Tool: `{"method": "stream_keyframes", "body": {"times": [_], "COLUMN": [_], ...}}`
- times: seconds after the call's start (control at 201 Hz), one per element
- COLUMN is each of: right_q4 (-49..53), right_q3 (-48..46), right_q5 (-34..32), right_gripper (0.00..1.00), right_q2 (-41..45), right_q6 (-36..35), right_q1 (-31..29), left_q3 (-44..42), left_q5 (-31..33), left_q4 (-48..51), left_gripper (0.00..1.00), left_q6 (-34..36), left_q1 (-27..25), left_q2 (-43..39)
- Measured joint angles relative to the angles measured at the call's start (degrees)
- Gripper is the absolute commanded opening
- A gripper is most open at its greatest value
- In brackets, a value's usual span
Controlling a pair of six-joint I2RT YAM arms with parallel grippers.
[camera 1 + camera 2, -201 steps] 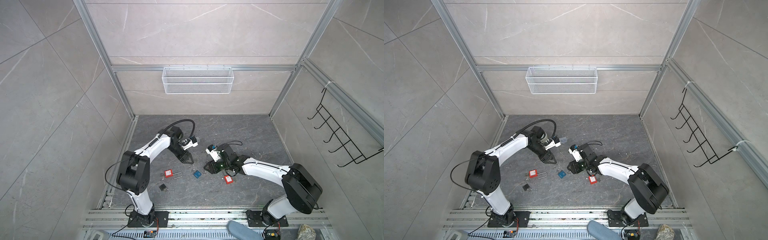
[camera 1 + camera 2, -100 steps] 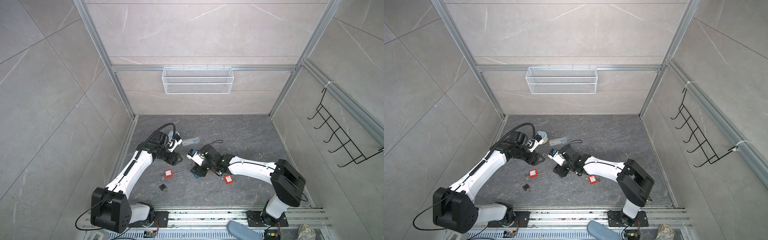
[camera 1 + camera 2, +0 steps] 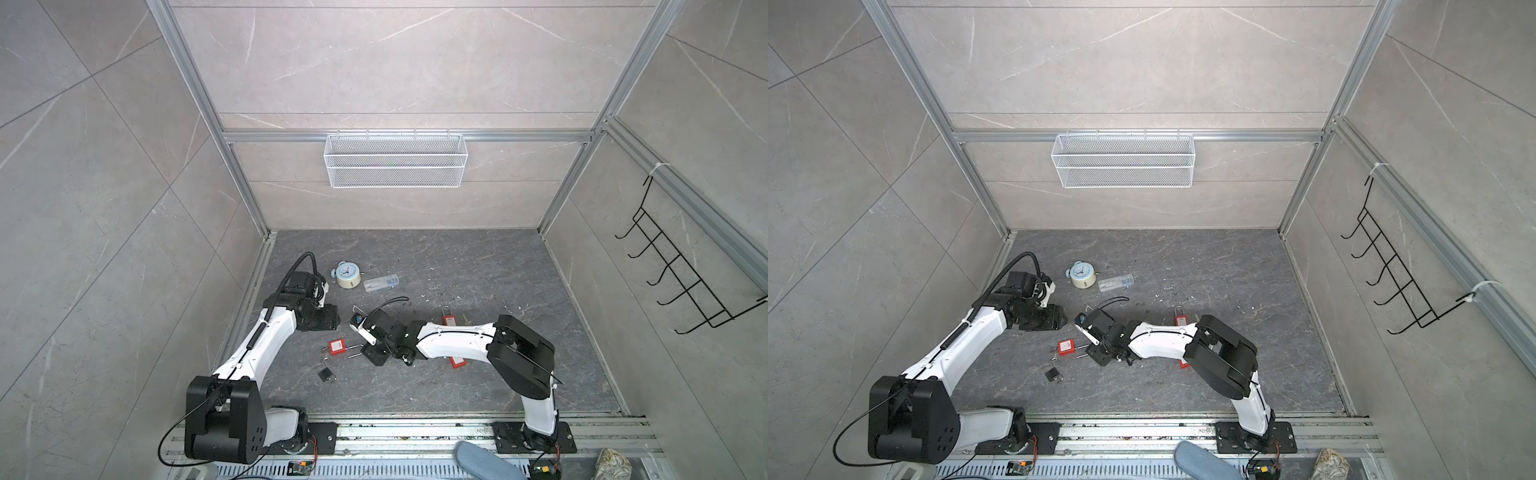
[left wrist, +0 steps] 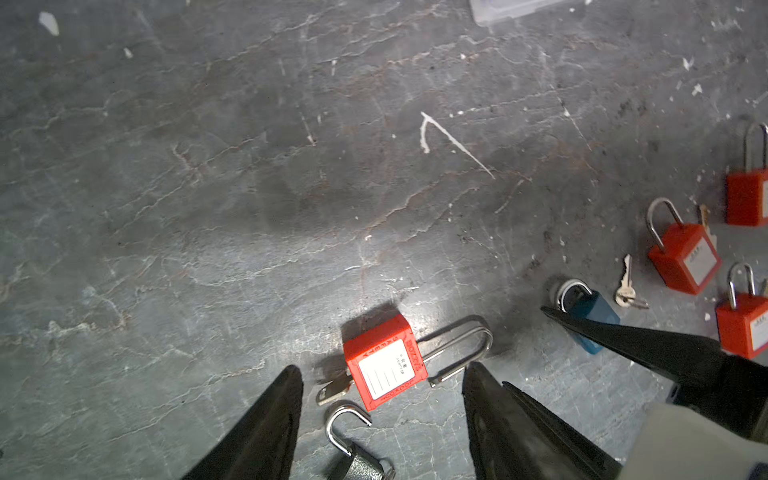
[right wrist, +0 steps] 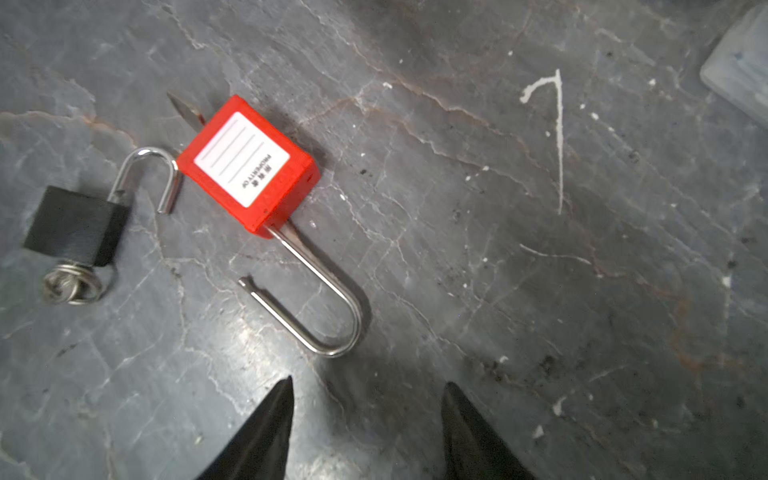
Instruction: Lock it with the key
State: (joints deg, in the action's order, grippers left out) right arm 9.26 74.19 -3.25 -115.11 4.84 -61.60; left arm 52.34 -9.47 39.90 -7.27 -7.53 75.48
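A red padlock (image 4: 384,370) (image 5: 249,166) lies flat on the dark floor, its long shackle (image 5: 324,299) swung open. A key (image 4: 332,390) (image 5: 185,108) sticks out of its bottom. In both top views it lies at centre-left (image 3: 337,348) (image 3: 1066,348). My left gripper (image 4: 380,372) (image 3: 332,322) hovers open above the padlock's body with nothing between its fingers. My right gripper (image 5: 365,386) (image 3: 368,353) is open and empty, its tips just short of the shackle's bend. A small black padlock (image 5: 75,224) (image 4: 361,465), shackle open and a key ring at its base, lies beside the red one.
A blue padlock (image 4: 590,307) lies partly under a right finger, with a loose key (image 4: 625,286) beside it and three more red padlocks (image 4: 685,257) to the right. An alarm clock (image 3: 345,274) and a clear plastic case (image 3: 382,283) sit farther back. A wire basket (image 3: 395,166) hangs on the back wall.
Both grippers have moved left. The left arm drew back toward its side; the right gripper swept over the blue padlock and now points at the red padlock's shackle.
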Motion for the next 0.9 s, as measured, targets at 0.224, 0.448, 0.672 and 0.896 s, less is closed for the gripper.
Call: {"method": "stream_keyframes", "body": {"times": [0.224, 0.448, 0.672, 0.896], "right_q4": [0.4, 3.2, 4.1, 2.5], "right_q3": [3.9, 6.6, 10.4, 12.8], "right_q5": [-4.0, -9.5, -12.0, -10.3], "right_gripper": [0.61, 0.61, 0.62, 0.60], "right_q2": [-3.9, -5.9, -6.6, -6.6], "right_q6": [2.8, 0.9, -4.9, -8.5], "right_q1": [0.0, 0.8, 4.8, 6.8], "left_q3": [0.2, 0.3, 0.4, -0.1], "left_q5": [1.0, 1.5, 1.5, -0.5], "left_q4": [-0.3, -0.2, -0.1, -0.2], "left_gripper": [0.65, 0.65, 0.59, 0.56], "left_q6": [-5.0, -8.7, -10.6, -12.0], "left_q1": [0.2, 0.2, 0.2, -0.9], "left_q2": [7.0, 12.7, 14.7, 15.0]}}
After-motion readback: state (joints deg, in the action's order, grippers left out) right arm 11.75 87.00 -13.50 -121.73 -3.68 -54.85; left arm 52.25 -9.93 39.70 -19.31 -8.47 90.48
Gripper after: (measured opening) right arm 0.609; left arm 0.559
